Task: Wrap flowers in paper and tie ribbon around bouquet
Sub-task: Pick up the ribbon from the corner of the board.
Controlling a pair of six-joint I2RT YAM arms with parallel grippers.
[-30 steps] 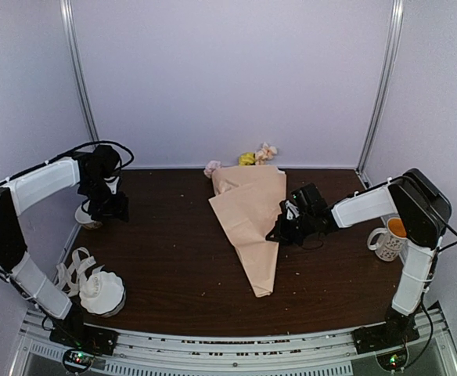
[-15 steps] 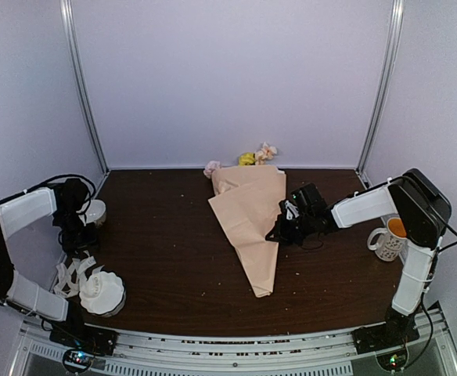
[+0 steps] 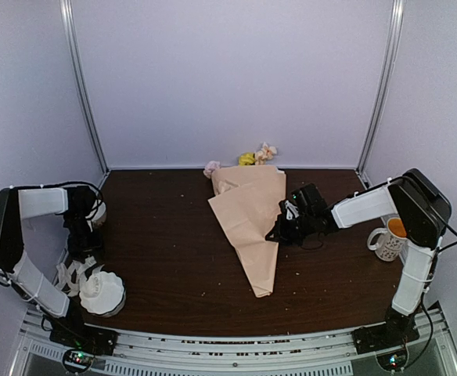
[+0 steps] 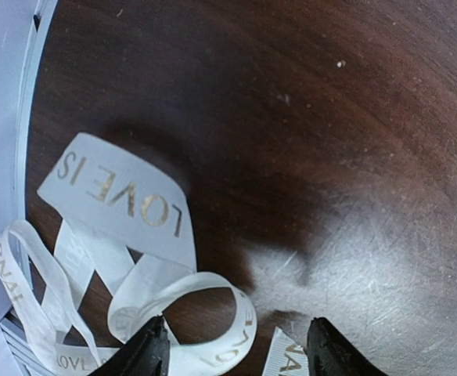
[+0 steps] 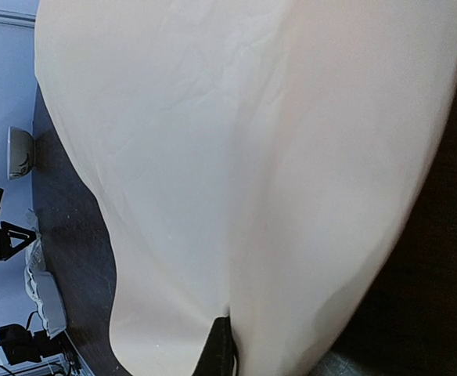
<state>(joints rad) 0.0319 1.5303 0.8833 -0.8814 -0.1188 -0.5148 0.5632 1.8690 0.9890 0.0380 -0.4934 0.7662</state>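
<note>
A dark brown wooden table (image 3: 166,266) takes up the whole base of a small booth. Its top is smooth and finely grained, with a few pale specks on it. In the left wrist view it carries a soft whitish sheen (image 4: 385,243) where the light catches it. Plain pale lavender walls close it in: a back wall (image 3: 228,78), a left wall (image 3: 17,94) and a right wall (image 3: 440,94). Thin metal posts stand in the back corners, a left post (image 3: 84,86) and a right post (image 3: 379,86). A silver metal rail (image 3: 236,345) runs along the near edge. The light is soft and even, and shadows are faint.
</note>
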